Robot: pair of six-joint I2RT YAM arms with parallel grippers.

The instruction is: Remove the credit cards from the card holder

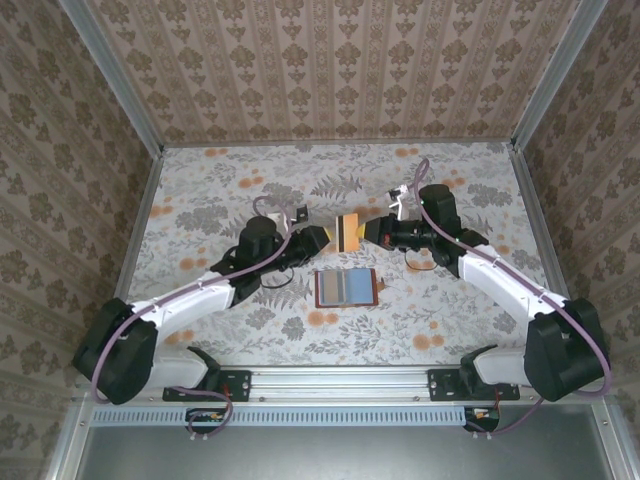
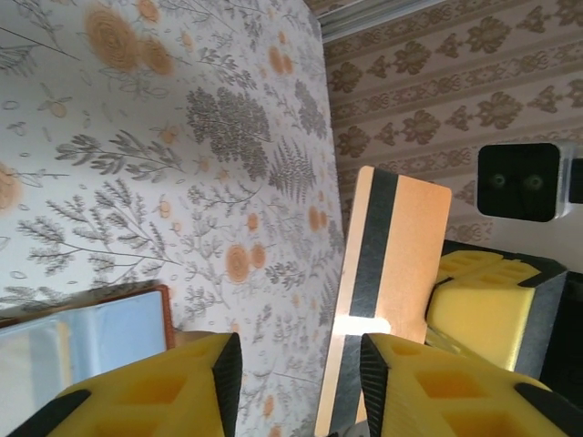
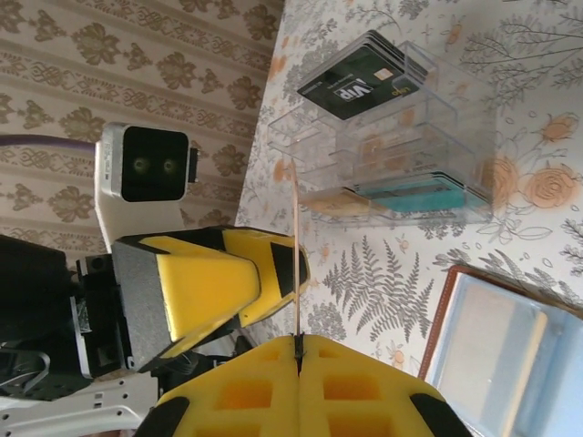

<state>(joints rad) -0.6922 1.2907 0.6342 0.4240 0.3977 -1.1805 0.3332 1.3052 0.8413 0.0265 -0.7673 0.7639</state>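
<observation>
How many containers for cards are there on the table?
2. The open wallet lies near the middle of the table; the clear rack, with cards in it, stands apart from it. Another may lie hidden.

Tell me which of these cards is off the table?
The orange card with the black stripe, pinched in the right end effector; the black VIP card and the teal card lie in the clear rack.

I see the desk [image 1: 200, 200] under a floral cloth, grey leaves and orange blooms. The brown card holder [image 1: 345, 288] lies open near its middle. A clear plastic card rack [image 3: 392, 137] stands apart from it.
</observation>
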